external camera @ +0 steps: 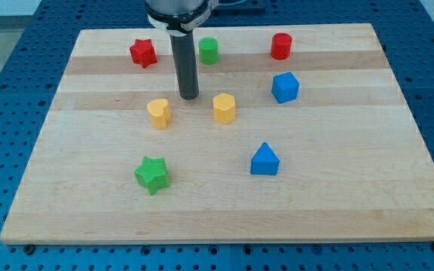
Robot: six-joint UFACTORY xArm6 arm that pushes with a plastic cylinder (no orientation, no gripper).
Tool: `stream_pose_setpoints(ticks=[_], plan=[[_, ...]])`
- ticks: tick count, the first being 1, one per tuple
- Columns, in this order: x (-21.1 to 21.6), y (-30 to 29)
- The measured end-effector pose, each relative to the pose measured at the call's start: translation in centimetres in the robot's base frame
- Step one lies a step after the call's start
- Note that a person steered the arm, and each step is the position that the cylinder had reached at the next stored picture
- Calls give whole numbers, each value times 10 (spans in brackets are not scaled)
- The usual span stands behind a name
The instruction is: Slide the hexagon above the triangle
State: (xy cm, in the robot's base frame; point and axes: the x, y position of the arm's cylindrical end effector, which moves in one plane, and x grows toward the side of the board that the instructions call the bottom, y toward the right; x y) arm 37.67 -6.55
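The yellow hexagon (224, 108) lies near the middle of the wooden board (353, 203). The blue triangle (264, 159) lies below it and to its right. My tip (189, 97) stands on the board just left of the hexagon and slightly above it, with a small gap between them. The tip is between the hexagon and a yellow heart-shaped block (159, 113), touching neither.
A red star (143, 53), a green cylinder (209, 50) and a red cylinder (280, 46) lie along the view's top. A blue block (285, 87) sits right of the hexagon, above the triangle. A green star (152, 175) lies at the lower left.
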Motion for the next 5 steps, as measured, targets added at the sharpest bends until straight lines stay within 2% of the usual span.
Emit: stream_pose_setpoints(ticks=[1,3,5], plan=[[28,14],[28,20],[29,66]])
